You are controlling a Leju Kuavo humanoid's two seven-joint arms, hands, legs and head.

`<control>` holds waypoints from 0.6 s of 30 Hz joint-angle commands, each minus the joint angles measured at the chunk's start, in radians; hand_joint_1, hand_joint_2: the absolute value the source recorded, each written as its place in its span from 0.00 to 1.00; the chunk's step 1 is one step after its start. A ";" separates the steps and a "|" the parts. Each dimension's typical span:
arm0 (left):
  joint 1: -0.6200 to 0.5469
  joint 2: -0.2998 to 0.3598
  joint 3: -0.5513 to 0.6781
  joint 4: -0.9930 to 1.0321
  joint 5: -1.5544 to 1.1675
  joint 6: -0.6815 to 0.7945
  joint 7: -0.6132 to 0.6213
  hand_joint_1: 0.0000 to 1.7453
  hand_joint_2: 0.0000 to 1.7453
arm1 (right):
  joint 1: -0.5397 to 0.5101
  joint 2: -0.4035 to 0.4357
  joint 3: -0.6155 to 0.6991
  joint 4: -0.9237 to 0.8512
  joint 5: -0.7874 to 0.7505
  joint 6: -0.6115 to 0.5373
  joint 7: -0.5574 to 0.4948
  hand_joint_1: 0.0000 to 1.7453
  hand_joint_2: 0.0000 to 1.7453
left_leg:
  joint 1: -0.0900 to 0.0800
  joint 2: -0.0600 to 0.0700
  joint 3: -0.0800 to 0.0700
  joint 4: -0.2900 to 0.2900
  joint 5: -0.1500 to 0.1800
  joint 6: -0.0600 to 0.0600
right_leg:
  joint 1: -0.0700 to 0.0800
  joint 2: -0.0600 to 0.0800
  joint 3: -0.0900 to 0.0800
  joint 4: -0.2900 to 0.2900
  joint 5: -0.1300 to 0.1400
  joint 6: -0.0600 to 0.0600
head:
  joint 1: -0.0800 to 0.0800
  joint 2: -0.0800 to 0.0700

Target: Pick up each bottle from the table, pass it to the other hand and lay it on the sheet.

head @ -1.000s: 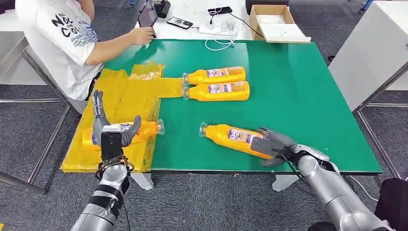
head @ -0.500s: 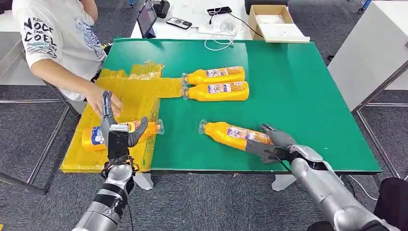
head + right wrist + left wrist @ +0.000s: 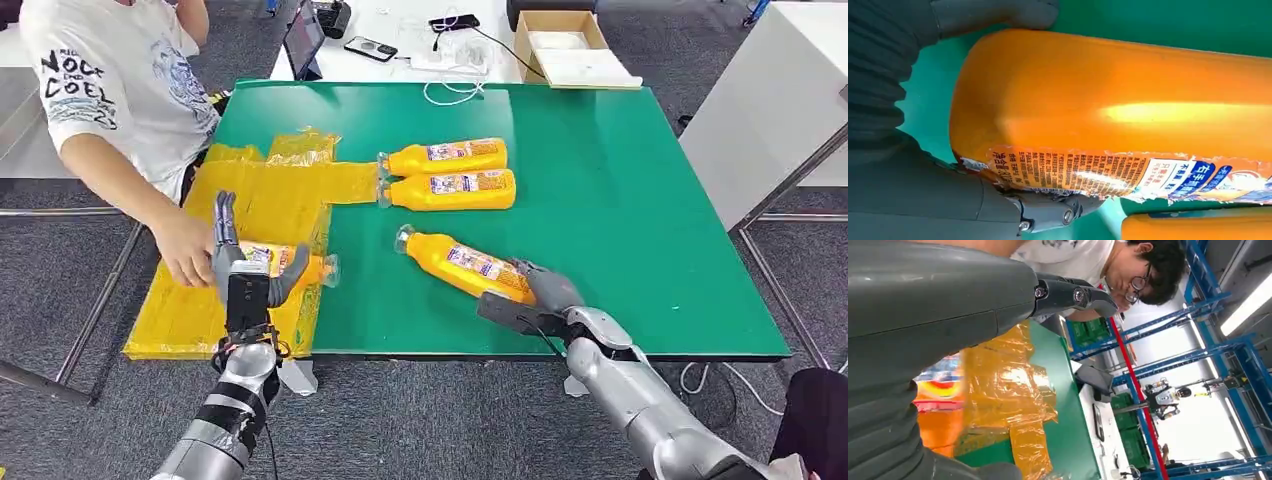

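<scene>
Since a second ago, the right hand [image 3: 527,297] has been dragging the near bottle [image 3: 462,264] toward 10 o'clock, and its cap end is now lying closer to the two far bottles [image 3: 447,173]. That hand is wrapping its fingers [image 3: 998,12] around the bottle's base, thumb on one side and darker fingers on the other, while the bottle is still lying on the green desk [image 3: 620,190]. Over the same second, a person's hand [image 3: 186,250] has come down onto the yellow sheet [image 3: 270,200] at 9 o'clock and is now touching the base of the bottle on the sheet [image 3: 285,262]. The left hand [image 3: 243,268] is hovering over that bottle's middle with its fingers spread wide apart, holding nothing. At 12 o'clock on the desk, the two far bottles are lying side by side, touching, caps pointing toward the sheet. Beyond the desk's far edge a cardboard box [image 3: 570,45] and a tablet [image 3: 305,38] are sitting on a white surface.
</scene>
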State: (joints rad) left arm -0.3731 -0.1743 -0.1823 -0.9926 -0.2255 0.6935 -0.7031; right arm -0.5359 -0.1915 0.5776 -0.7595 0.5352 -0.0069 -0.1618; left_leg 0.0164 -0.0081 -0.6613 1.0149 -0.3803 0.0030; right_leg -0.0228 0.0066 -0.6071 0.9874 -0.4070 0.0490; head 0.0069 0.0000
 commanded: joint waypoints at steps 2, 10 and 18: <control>-0.030 -0.002 -0.011 0.078 0.002 -0.022 0.005 0.00 1.00 | 0.044 0.041 -0.026 0.048 -0.011 -0.020 -0.015 0.95 1.00 | 0.001 -0.001 0.005 -0.001 -0.001 0.000 | 0.001 -0.002 0.005 -0.002 -0.002 -0.003 | 0.000 0.000; -0.035 -0.005 -0.007 0.091 0.001 -0.028 0.005 0.00 1.00 | 0.062 0.052 -0.049 0.037 -0.015 -0.032 -0.022 1.00 1.00 | 0.001 -0.001 0.006 -0.001 -0.002 0.000 | 0.002 -0.002 0.006 -0.002 -0.002 -0.003 | 0.000 0.000; -0.035 -0.005 -0.007 0.091 0.001 -0.028 0.005 0.00 1.00 | 0.062 0.052 -0.049 0.037 -0.015 -0.032 -0.022 1.00 1.00 | 0.001 -0.001 0.004 -0.001 -0.001 0.000 | 0.001 -0.002 0.004 -0.001 -0.001 -0.002 | 0.000 0.000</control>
State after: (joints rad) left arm -0.3729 -0.1793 -0.1820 -0.9705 -0.2281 0.6676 -0.7031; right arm -0.5018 -0.1606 0.5371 -0.7599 0.5219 -0.0412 -0.1850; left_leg 0.0166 -0.0081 -0.6605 1.0149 -0.3803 0.0030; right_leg -0.0227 0.0066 -0.6066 0.9874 -0.4070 0.0489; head 0.0069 0.0000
